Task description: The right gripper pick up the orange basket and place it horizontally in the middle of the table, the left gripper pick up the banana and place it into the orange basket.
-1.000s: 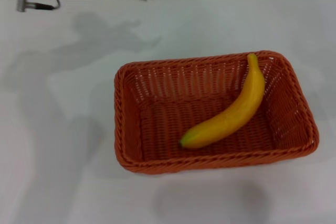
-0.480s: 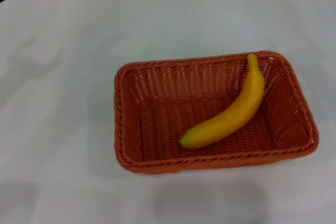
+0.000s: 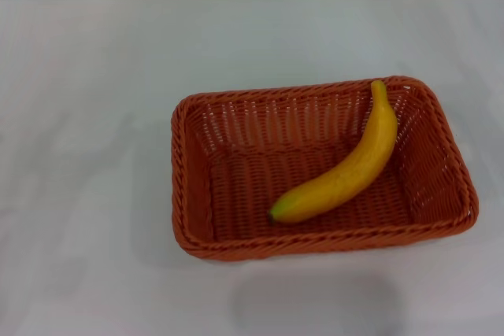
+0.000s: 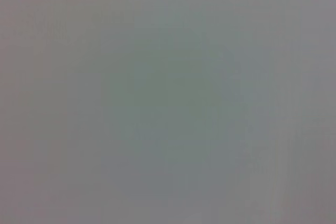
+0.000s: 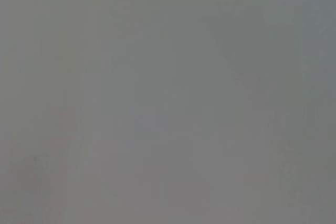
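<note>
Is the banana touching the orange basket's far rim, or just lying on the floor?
Touching. In the head view the banana lies on the floor of the orange basket, its stem end leaning up against the far wall at the rim, no gap visible.

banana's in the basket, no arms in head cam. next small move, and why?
Probably none beyond keeping both arms parked. The banana lies inside the orange basket, its stem end resting up against the far right corner, and the basket sits lengthwise across the table. Neither gripper shows in any view, so nothing visibly needs correcting.
</note>
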Robot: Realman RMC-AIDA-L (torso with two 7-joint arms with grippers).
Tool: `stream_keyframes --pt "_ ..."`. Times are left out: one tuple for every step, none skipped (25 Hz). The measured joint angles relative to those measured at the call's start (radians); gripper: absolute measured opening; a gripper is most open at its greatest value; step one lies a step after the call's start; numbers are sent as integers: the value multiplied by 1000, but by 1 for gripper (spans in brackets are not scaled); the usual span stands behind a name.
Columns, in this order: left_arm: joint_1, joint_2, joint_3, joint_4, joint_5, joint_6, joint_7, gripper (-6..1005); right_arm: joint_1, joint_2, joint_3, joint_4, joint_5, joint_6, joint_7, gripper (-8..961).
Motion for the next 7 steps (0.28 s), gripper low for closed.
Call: stream_keyframes --pt "9 0 0 35 -14 -2 36 895 -2 0 0 7 1 0 -8 860" --pt "18 0 0 73 -28 -6 78 896 -4 0 0 13 2 -1 -19 860" --pt "23 0 0 112 -36 -10 123 896 -6 0 -1 19 2 -1 -32 860" --pt "26 0 -1 141 -43 -12 157 896 -9 0 -1 23 2 -1 -43 860" --pt "28 -1 -1 171 -50 -13 191 896 -10 0 -2 27 2 -1 -49 860" --pt "30 0 -2 201 -61 -14 228 896 -15 0 -3 29 2 -2 -53 860" --pt "31 -1 -2 224 -72 -14 255 896 -17 0 -4 30 2 -2 -55 860"
